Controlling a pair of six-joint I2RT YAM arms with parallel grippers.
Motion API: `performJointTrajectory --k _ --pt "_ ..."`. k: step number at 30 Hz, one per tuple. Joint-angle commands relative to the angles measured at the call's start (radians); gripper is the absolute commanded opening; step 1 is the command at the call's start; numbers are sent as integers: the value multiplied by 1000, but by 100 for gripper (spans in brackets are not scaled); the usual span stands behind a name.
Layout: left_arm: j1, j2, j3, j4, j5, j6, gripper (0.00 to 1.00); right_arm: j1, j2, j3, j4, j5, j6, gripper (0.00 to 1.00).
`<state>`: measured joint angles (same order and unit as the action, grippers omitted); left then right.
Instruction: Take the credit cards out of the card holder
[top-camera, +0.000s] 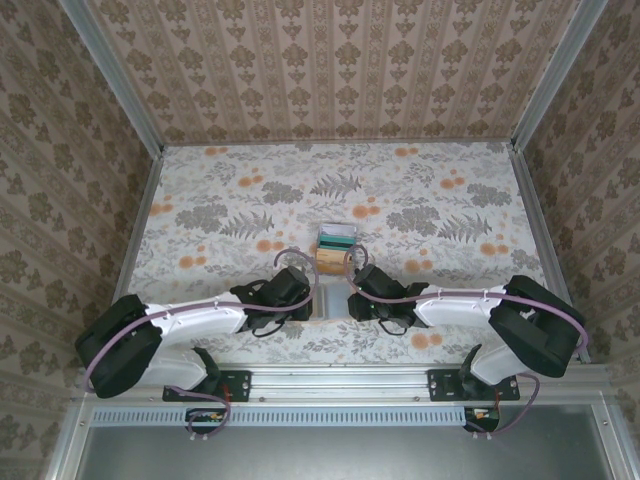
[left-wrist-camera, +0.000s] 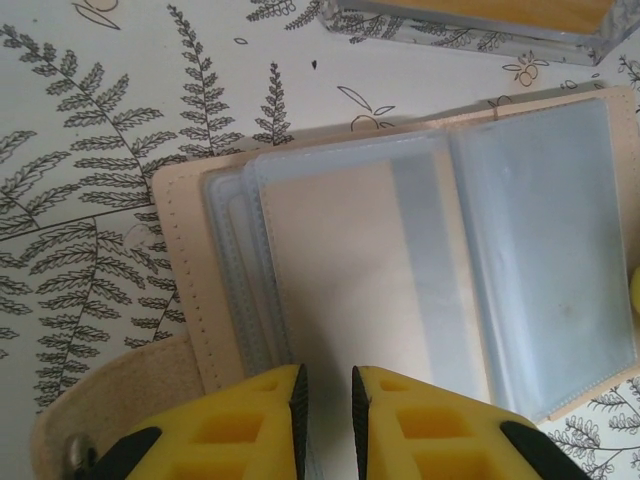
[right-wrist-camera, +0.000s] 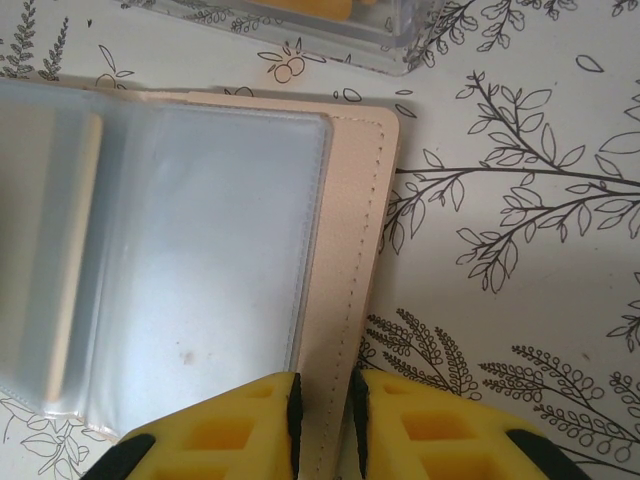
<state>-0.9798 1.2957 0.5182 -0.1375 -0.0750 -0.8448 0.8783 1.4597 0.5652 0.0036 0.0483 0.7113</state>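
The card holder (left-wrist-camera: 185, 270) lay open on the surface (top-camera: 450, 200) between the two pincers, tan cover down and its clear sleeves (left-wrist-camera: 545, 250) facing up. A cream panel with a grey band showed through one sleeve; I could not tell whether it was a card. The left pincer (left-wrist-camera: 327, 385) was almost closed, its yellow fingers (left-wrist-camera: 250, 425) a little apart over a sleeve. The right pincer (right-wrist-camera: 325, 395) was narrowed the same way onto the stitched edge of the tan cover. Just beyond the holder stood a clear box (right-wrist-camera: 395, 40) with teal and orange credit cards (top-camera: 337, 238) inside.
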Motion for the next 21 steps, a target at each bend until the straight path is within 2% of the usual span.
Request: performJointTrajectory --k 1,12,21 --pt "9 5 23 -40 -27 -1 24 7 11 -8 0 1 8 25" --pt "8 38 22 10 18 7 29 8 16 5 -12 4 5 25" --pt "6 9 -5 110 88 24 43 7 26 7 -12 8 10 25"
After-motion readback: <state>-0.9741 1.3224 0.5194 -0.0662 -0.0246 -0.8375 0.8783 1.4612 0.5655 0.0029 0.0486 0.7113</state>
